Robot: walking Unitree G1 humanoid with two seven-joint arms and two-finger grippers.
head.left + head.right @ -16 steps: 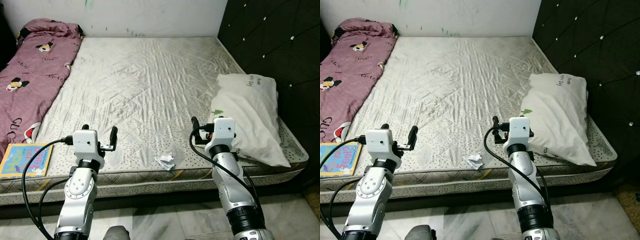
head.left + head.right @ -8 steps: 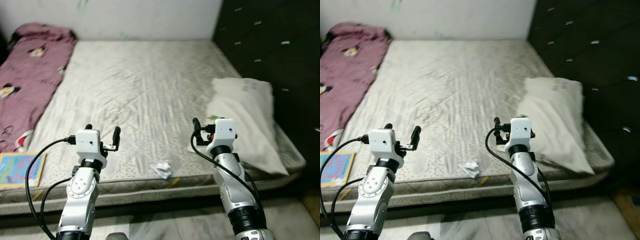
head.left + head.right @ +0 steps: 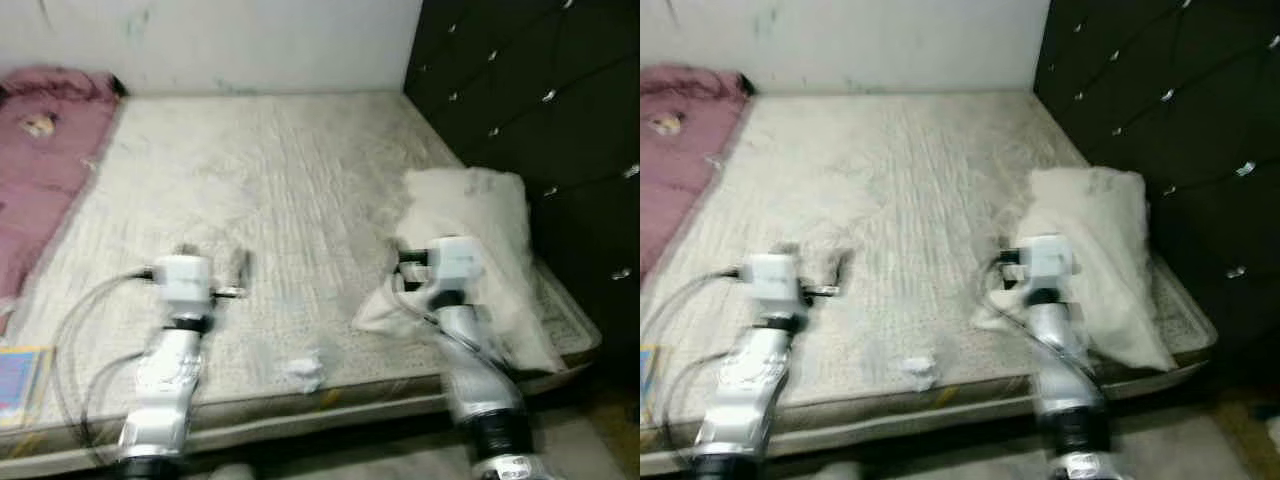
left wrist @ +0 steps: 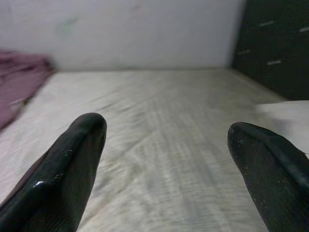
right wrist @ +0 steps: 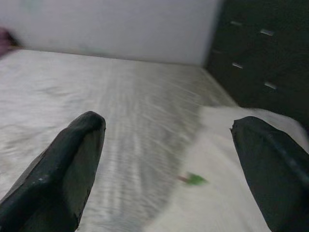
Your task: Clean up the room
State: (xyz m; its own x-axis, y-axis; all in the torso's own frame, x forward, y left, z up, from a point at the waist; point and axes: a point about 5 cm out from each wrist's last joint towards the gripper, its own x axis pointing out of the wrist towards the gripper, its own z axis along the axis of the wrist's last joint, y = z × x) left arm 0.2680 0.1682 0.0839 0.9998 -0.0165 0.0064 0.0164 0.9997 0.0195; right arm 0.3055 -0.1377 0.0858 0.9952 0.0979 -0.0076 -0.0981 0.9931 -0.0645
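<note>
The eye views are blurred. A crumpled white paper [image 3: 303, 372] lies on the bare mattress [image 3: 280, 170] near its front edge, between my two arms. My left gripper [image 3: 212, 261] is held over the front of the mattress, left of the paper, open with nothing between its fingers [image 4: 72, 159]. Over to the right, my right gripper [image 5: 169, 145] is also open and empty, right in front of a white pillow [image 3: 480, 250]. A pink printed blanket [image 3: 40, 150] lies along the mattress's left side.
A dark tufted headboard [image 3: 530, 100] runs along the bed's right side. A white wall [image 3: 220, 40] stands behind the bed. A colourful book [image 3: 18, 385] lies at the front left corner. Pale floor [image 3: 1200, 440] lies below the bed's front edge.
The whole picture has shifted and blurred, so the camera has turned right. Both arms keep the same raised pose with fingers open. Paper, pillow and blanket lie as before.
</note>
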